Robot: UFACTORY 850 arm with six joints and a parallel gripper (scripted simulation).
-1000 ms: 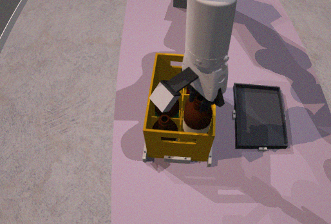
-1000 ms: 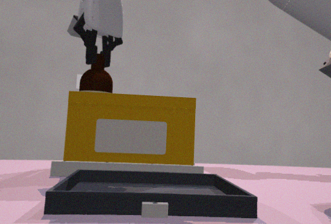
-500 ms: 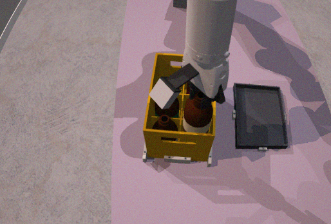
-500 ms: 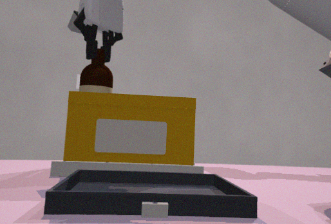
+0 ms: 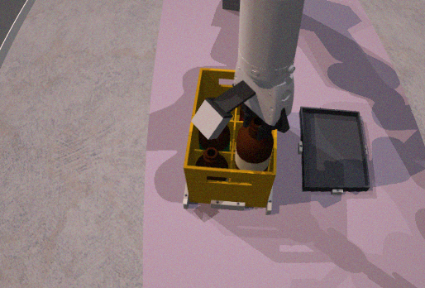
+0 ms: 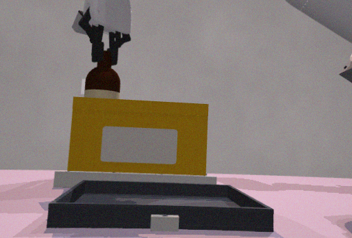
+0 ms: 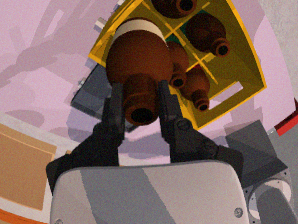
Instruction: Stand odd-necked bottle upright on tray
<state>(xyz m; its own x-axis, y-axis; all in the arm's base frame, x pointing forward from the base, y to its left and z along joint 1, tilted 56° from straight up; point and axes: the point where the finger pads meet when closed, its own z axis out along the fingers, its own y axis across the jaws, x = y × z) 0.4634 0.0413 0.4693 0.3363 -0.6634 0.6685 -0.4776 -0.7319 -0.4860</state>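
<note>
One brown glass bottle (image 5: 254, 144) (image 6: 103, 80) (image 7: 137, 62), neck clamped in gripper (image 5: 265, 127) (image 6: 105, 54) (image 7: 140, 93), upright, partly above crate (image 5: 231, 185) (image 6: 138, 114) (image 7: 252, 67). Black tray (image 5: 303, 151) (image 6: 103, 215) (image 7: 90, 92) lies beside crate, nearer pink counter's right edge (top view): sideways carry, after clearing rim. Base seemingly inside (hidden).

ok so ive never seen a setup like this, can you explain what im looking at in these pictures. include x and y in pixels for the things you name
The machine is a single robot arm ending in a two-fingered gripper (image 5: 265, 127) (image 6: 105, 56) (image 7: 140, 93). One picture looks down from above, one looks from the side, low down near the tray, and one comes from the wrist, looking past the fingers.

On a pink surface stand a yellow crate (image 5: 231, 188) (image 6: 138, 114) (image 7: 255, 75), split into compartments, and a shallow dark tray (image 5: 334, 189) (image 6: 103, 215) with no bottle on it. The gripper holds a brown bottle with a pale label (image 5: 254, 144) (image 6: 103, 80) (image 7: 137, 62) by its neck, partly above the crate's rim. The wrist picture shows four more brown bottles in the crate.
</note>
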